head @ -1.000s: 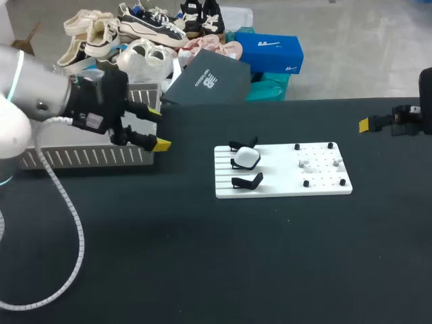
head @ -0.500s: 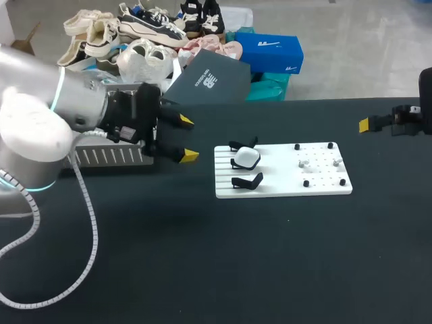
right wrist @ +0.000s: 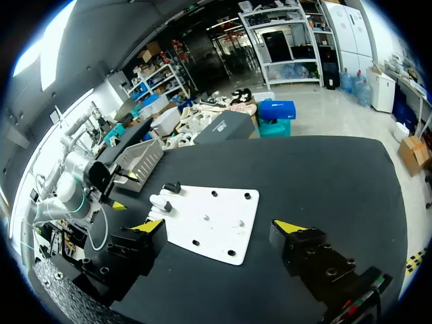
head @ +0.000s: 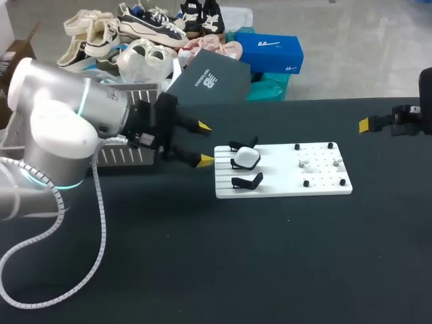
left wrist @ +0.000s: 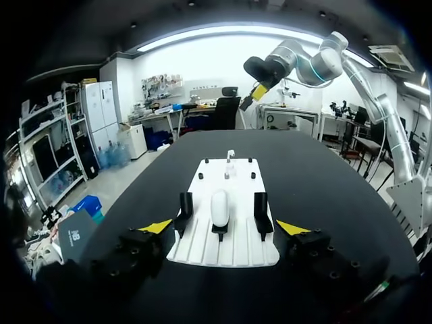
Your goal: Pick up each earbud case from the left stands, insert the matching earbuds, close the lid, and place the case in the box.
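A white earbud case (head: 246, 158) sits in the middle black stand on the left side of a white board (head: 283, 183). The two stands (head: 247, 181) beside it hold nothing. Small earbuds (head: 305, 163) rest among the pegs on the board's right half. My left gripper (head: 203, 143) hovers open just left of the board, pointing at the stands. In the left wrist view the case (left wrist: 220, 206) lies straight ahead, a little beyond the open left gripper (left wrist: 224, 227). My right gripper (right wrist: 219, 226) is open and holds nothing, far off at the table's right edge, facing the board (right wrist: 209, 216).
A grey slatted box (head: 125, 156) stands at the table's back left, partly hidden behind my left arm. Bare black tabletop (head: 256, 256) spreads in front of the board and to its right.
My left arm has swung to the right, from in front of the grey box to the board's left edge, its fingers staying open. The right arm has not moved.
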Controlling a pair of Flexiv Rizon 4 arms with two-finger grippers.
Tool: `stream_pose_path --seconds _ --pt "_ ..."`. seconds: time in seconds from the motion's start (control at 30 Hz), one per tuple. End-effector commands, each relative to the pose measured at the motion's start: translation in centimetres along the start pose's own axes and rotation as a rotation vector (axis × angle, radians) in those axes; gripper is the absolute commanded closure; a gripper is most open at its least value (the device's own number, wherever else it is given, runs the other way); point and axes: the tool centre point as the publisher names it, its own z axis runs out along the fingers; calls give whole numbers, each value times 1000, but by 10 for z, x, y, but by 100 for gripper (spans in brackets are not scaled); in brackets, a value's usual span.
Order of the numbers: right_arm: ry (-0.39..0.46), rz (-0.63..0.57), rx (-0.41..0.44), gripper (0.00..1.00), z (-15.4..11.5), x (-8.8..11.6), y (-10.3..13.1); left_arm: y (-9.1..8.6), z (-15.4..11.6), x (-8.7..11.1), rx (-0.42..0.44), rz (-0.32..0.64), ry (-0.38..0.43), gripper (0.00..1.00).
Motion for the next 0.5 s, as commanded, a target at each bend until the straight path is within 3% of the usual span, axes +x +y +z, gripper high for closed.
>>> stream_pose_path --seconds 0.03,0.07,0.13,0.17,0.23,0.33,0.43,0.5 --pt "1 -1 -4 0 0 0 -1 9 11 5 14 -7 2 27" --pt "1 -1 -4 0 0 0 -1 10 12 6 14 -14 4 29" --pt "1 -1 -4 0 0 0 -1 11 14 8 11 -23 3 46" --pt "1 -1 -4 0 0 0 -1 12 15 9 10 -26 3 50" --pt "1 -1 -4 0 0 0 -1 13 16 11 5 -33 3 48" --pt "1 -1 -4 0 0 0 -1 15 18 13 1 -44 0 55" --pt "1 -1 -4 0 0 0 -1 13 21 13 -1 -44 -4 55" --pt "1 -1 -4 0 0 0 -1 11 26 12 -5 -38 -11 48"
